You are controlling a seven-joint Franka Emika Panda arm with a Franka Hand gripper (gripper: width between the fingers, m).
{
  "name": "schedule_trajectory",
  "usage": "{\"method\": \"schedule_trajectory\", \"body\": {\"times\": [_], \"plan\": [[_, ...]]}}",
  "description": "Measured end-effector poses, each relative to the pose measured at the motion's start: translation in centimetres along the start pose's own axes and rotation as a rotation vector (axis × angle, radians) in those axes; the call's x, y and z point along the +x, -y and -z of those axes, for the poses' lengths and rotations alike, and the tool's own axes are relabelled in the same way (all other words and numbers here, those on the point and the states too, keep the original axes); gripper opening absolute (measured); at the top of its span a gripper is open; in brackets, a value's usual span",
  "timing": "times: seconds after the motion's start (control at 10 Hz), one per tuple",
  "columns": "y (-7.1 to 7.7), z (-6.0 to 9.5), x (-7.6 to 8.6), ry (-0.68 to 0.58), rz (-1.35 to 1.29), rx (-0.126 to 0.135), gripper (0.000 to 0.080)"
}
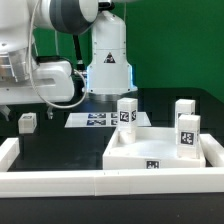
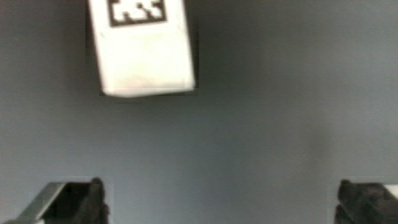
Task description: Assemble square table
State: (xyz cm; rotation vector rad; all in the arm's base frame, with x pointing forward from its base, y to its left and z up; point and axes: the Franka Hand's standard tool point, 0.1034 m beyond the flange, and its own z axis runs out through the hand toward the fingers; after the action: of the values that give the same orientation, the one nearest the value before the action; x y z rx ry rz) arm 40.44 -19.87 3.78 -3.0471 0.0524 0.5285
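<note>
I hold my gripper [image 2: 219, 203] wide and empty over a loose leg [image 2: 144, 52], lining up a grab, while the square tabletop [image 1: 160, 152] waits lower right with 3 legs standing.

1. Between my two black fingertips [image 2: 71, 205], spread wide apart, there is only bare dark table [image 2: 249, 140]; nothing blocks that gap.
2. A short white plastic leg with a black-and-white tag [image 2: 143, 45] lies ahead of my fingers in the wrist view, well apart from them.
3. The large white square slab with a raised rim [image 1: 160, 152] fills the exterior view's right; three upright white tagged legs [image 1: 127, 112] stand at it as obstacles.
4. Long white border bars [image 1: 60, 180] fence the near edge.
5. A flat marker board [image 1: 100, 120] lies low behind.
</note>
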Motion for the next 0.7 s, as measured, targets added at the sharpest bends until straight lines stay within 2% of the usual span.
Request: {"method": "schedule_trajectory", "body": {"times": [0.1,0.3,0.4,0.5,0.6,0.7], "plan": [[-0.7,0.1,-1.3,0.124,0.006,-0.001,0.0649],[-1.4,1.2,-1.5,0.243,0.014,0.010,0.0649],[-1.2,0.9,-1.4,0.275,0.017,0.012,0.0649],[-0.8,0.6,-1.9,0.357,0.018,0.033,0.0649],[-0.8,0.5,-1.6,0.396,0.018,0.036,0.0649],[-0.8,0.2,-2.1,0.468,0.022,0.041,0.0649]]}}
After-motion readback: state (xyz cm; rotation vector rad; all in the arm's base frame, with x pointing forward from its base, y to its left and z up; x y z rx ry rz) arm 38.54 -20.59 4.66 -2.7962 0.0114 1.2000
